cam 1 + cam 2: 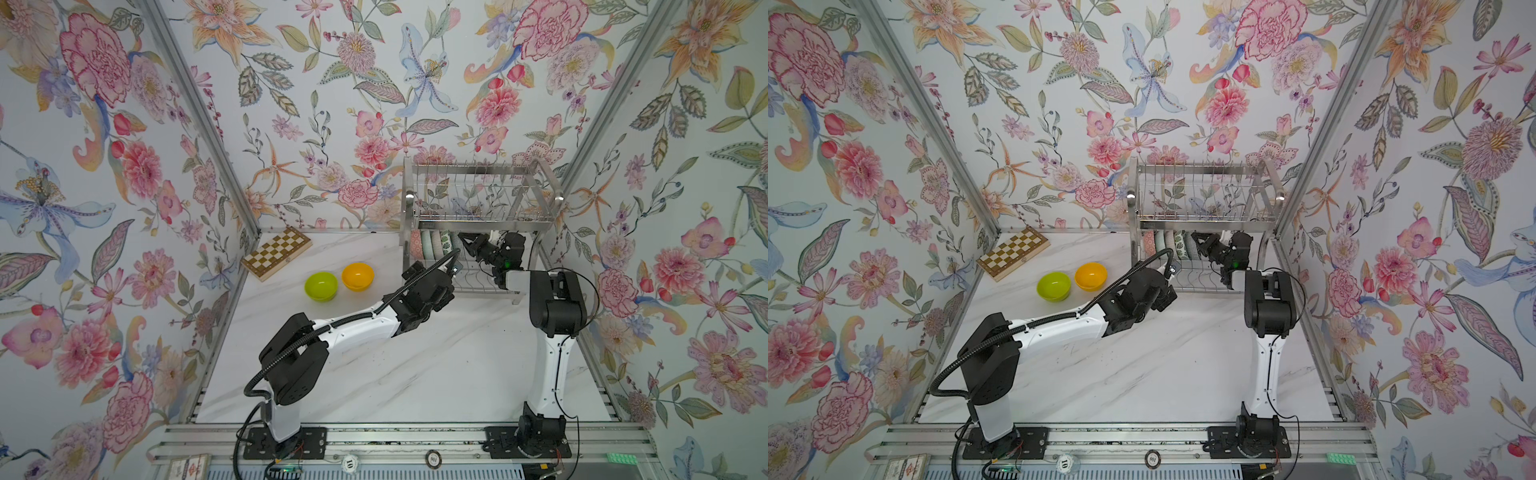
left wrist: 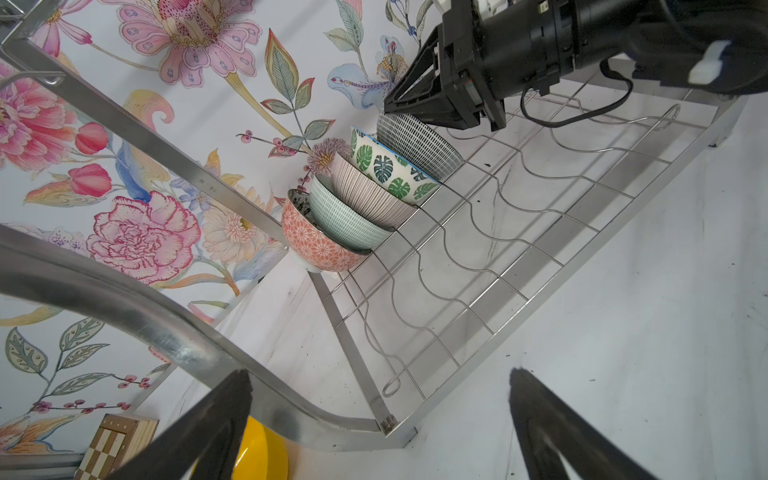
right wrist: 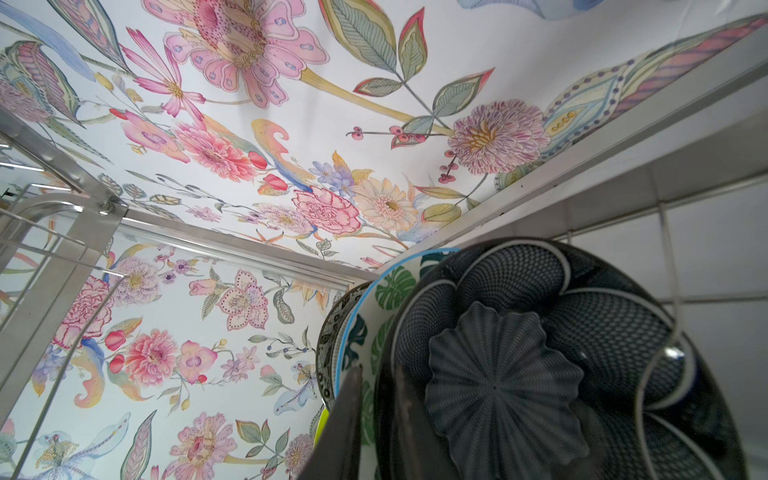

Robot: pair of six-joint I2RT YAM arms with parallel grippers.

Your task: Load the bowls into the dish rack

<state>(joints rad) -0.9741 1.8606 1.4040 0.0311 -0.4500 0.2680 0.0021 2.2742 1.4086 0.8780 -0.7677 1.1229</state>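
The dish rack (image 1: 478, 168) (image 1: 1204, 168) stands at the back right. Several bowls lean in a row on its lower shelf (image 2: 540, 249): pale mint (image 2: 349, 216), pink-striped (image 2: 370, 187), white with green leaves (image 2: 390, 166), and last the dark navy flower-patterned bowl (image 3: 498, 386). My right gripper (image 3: 376, 370) (image 1: 462, 239) straddles that last bowl's rim, barely open, with a sliver of gap showing. My left gripper (image 2: 380, 390) is wide open and empty above the rack's front corner. The lime green bowl (image 1: 321, 286) and the orange-yellow bowl (image 1: 358, 276) sit on the table to the rack's left.
A wooden chessboard (image 1: 276, 253) lies at the back left of the marble table. The rack's upper shelf (image 1: 482, 208) hangs over my right gripper, and a bent steel leg (image 2: 166, 328) passes close by my left fingers. Flowered walls close in three sides.
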